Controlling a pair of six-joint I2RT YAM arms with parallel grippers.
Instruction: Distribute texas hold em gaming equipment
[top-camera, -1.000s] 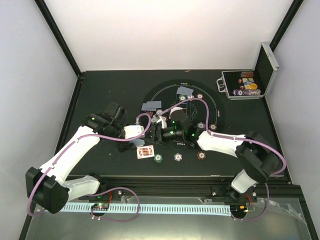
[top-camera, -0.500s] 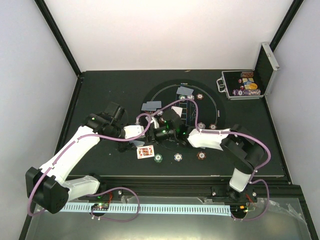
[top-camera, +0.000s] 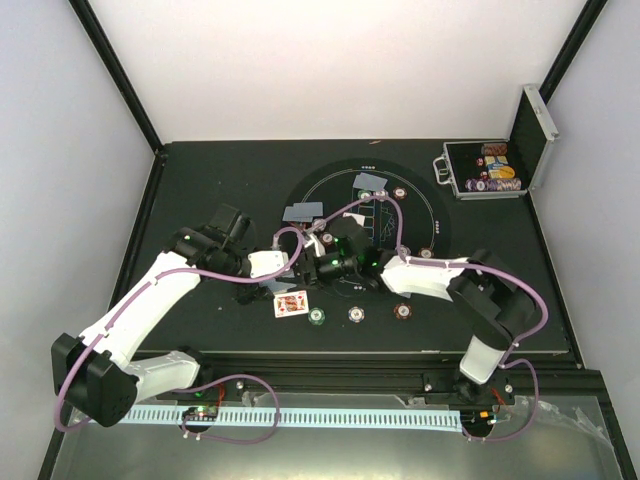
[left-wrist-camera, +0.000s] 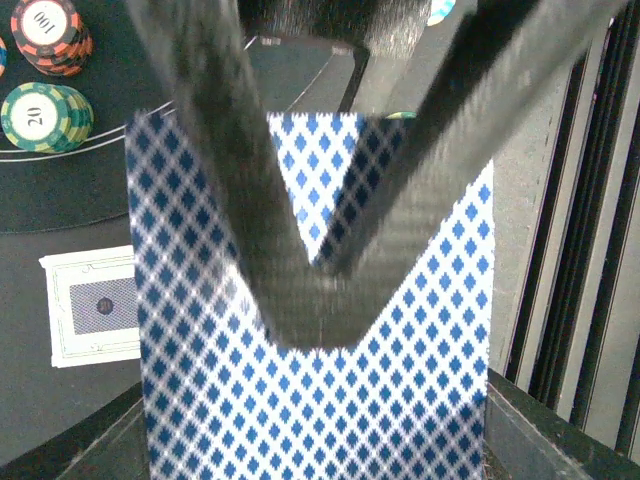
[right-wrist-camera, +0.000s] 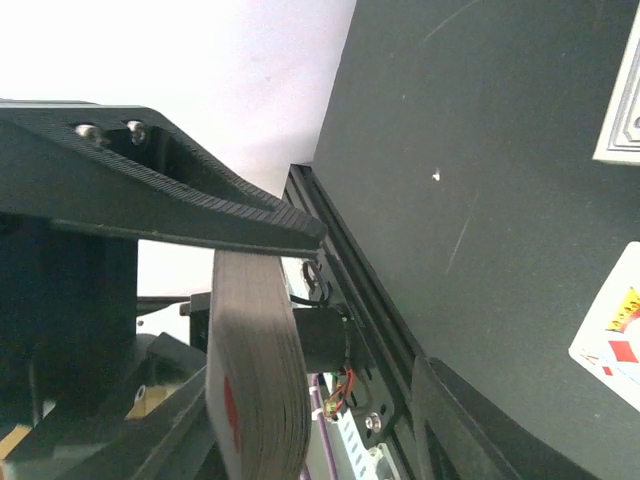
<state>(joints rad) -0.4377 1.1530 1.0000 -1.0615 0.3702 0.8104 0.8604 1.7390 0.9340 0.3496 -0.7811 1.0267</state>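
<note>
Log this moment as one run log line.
left fingers: shut on deck | right fingers: open at deck | face-up card: near chips

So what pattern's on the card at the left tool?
The card back has blue diamonds on white; left wrist view.

Bright even light, top view sharp w/ soft shadows, wrist cams blurry up close
</note>
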